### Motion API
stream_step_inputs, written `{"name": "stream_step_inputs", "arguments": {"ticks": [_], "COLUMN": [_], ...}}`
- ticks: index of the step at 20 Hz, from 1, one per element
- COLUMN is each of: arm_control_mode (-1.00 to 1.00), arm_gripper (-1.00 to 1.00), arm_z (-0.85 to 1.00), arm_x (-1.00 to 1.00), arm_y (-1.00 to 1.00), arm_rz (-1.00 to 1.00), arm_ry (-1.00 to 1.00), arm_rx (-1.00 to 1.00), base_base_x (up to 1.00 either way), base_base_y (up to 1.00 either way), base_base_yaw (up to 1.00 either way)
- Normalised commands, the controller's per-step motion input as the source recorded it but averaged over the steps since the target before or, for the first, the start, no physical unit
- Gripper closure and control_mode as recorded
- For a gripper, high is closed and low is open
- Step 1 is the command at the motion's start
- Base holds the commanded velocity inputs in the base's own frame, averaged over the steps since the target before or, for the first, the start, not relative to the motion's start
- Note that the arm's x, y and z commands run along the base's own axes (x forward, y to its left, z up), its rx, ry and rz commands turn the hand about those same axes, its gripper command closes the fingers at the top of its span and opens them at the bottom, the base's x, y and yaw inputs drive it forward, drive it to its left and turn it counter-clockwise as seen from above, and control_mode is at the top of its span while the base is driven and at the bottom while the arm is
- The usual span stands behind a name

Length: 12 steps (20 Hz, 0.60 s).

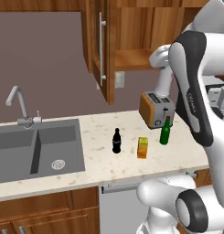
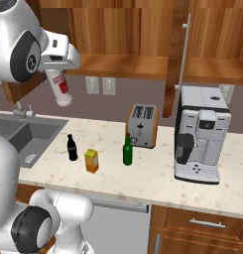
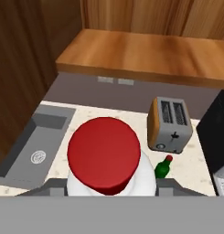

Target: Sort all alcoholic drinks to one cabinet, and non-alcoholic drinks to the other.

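You've got the white bottle (image 2: 60, 89) up in the air, hanging tilted below the gripper (image 2: 54, 71) out in front of the open wall cabinet's shelf (image 2: 120, 65), with its red label showing in the right base view and its red cap (image 3: 104, 154) looming large from the hand camera. The jaws look clamped on its upper body, though the fingers themselves are hidden by the bottle, so read that as my judgement.

Watch the tilt: if your grip is shallow near the neck, the bottle could swing or slip out over the sink (image 1: 38, 148) or the counter (image 2: 157, 176). Coming in too low could knock its base on the shelf's front edge, and the open cabinet door (image 1: 100, 45) stands close to your path.

Sweeping left to right along the counter: the small black cola bottle (image 1: 116, 140), then the orange juice carton (image 1: 142, 148) just beside it, then the green glass bottle (image 1: 165, 131) in front of the toaster (image 1: 155, 109), all upright and apart from one another. The coffee machine (image 2: 201, 133) stands at the far right.

Writing? The labels are there, the cola's grey band and the carton's green print, but nothing is legible.
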Motion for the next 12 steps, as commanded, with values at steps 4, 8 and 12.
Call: {"name": "stream_step_inputs", "arguments": {"ticks": [4, 8, 12], "arm_control_mode": [-1.00, -1.00, -1.00], "arm_gripper": [1.00, 1.00, 1.00], "arm_z": [0.47, 0.08, 0.00], "arm_x": [0.53, 0.84, 0.75], "arm_y": [0.08, 0.08, 0.05], "arm_rz": [0.06, 0.08, 0.10], "arm_ry": [-0.20, -0.09, -0.03], "arm_rx": [-0.03, 0.00, 0.00], "base_base_x": [0.00, 0.00, 0.00], "base_base_y": [0.00, 0.00, 0.00], "base_base_yaw": [0.00, 0.00, 0.00]}}
